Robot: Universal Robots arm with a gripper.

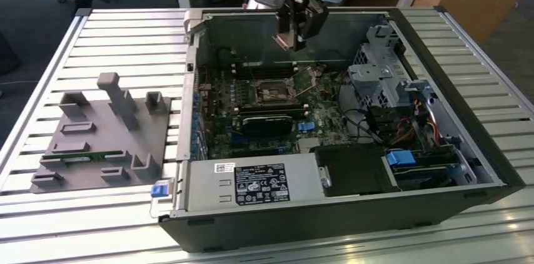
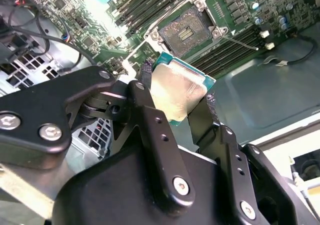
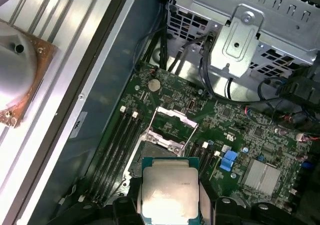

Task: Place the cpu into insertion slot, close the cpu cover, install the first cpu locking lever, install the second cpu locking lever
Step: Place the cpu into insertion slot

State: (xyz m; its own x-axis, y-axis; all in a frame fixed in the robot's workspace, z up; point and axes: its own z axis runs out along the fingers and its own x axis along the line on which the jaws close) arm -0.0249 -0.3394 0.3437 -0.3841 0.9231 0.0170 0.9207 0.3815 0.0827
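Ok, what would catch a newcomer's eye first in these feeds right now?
The eye lands on the silver-topped cpu pinched in the gripper over the motherboard. The insertion slot lies empty on the board beyond it, in both wrist views. In the exterior view, the opened computer case covers much of the slatted table.
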